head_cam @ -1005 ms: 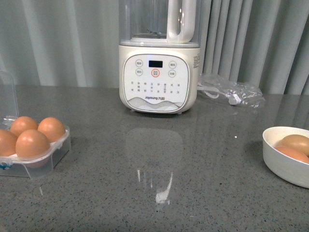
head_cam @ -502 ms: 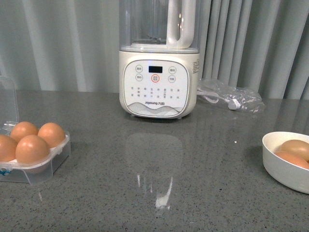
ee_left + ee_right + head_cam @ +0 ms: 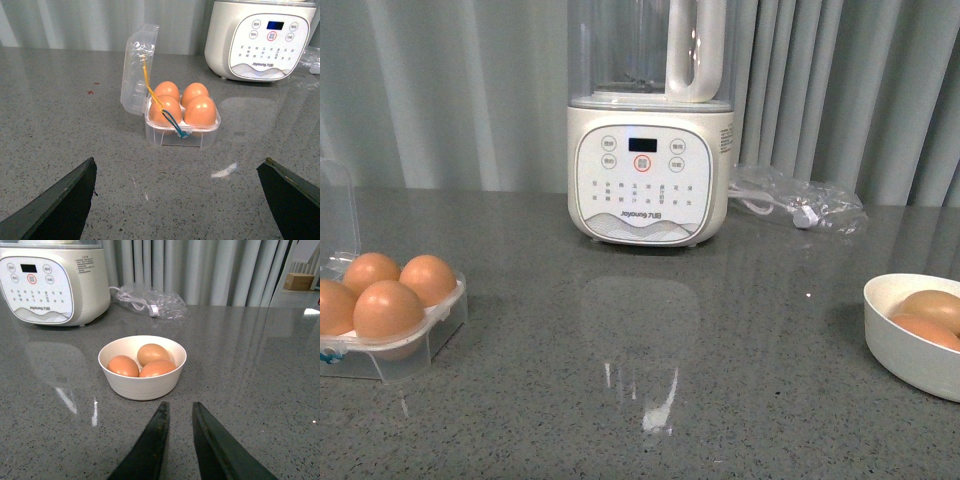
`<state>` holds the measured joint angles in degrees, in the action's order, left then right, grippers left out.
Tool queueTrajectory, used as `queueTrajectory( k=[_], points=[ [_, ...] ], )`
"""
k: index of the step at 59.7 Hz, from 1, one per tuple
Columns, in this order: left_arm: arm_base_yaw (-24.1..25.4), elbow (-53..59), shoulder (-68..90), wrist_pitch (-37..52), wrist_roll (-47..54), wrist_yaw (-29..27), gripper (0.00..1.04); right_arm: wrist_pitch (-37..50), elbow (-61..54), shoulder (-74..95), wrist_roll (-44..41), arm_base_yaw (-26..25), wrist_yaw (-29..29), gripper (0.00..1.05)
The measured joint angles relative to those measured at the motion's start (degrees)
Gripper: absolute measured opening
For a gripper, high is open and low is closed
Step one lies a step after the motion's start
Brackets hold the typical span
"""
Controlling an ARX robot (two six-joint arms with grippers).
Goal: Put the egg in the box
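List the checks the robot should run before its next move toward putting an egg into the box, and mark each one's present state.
1. Box lid open: ok.
2. Free cup in the box: not ok, four eggs fill every visible cup.
3. Spare eggs waiting in the bowl: ok, three.
4. Right gripper jaws wide enough for an egg: not ok, narrow gap.
5. Left gripper empty, jaws wide: ok.

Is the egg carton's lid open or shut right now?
Open: the clear lid stands upright beside the egg carton, leaving four eggs uncovered.
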<state>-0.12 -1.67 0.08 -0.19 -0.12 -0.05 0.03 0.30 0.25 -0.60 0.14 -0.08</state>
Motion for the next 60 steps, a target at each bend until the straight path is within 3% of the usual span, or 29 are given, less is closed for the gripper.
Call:
queueTrajectory(
  k=[25,37,39,44,54,60],
  points=[
    [0.0,0.0,0.0,0.0,0.0,0.0,0.98,0.0,0.0,0.0,0.02,0.0,0.0,0.99],
    [-0.17,-0.11,0.28,-0.33,-0.07,-0.37,0.98,0.0,0.0,0.0,0.17,0.0,0.0,0.98],
    [-2.67,-2.56,3.96,-8.04,-1.42,-8.5,0.98,0.0,0.0,0.0,0.17,0.0,0.0,0.98],
    [-5.11,-6.45,12.39,-18.32,-2.8,-18.03,0.98,0.0,0.0,-0.02,0.2,0.0,0.0,0.98],
    [-5.25,-7.76,14.47,-17.55,-3.23,-18.29,0.98,0.0,0.0,-0.02,0.2,0.0,0.0,0.98],
    [-3.32,-9.57,16.17,-14.19,-2.99,-15.45,0.98,0.0,0.0,0.0,0.2,0.0,0.0,0.98]
  ],
)
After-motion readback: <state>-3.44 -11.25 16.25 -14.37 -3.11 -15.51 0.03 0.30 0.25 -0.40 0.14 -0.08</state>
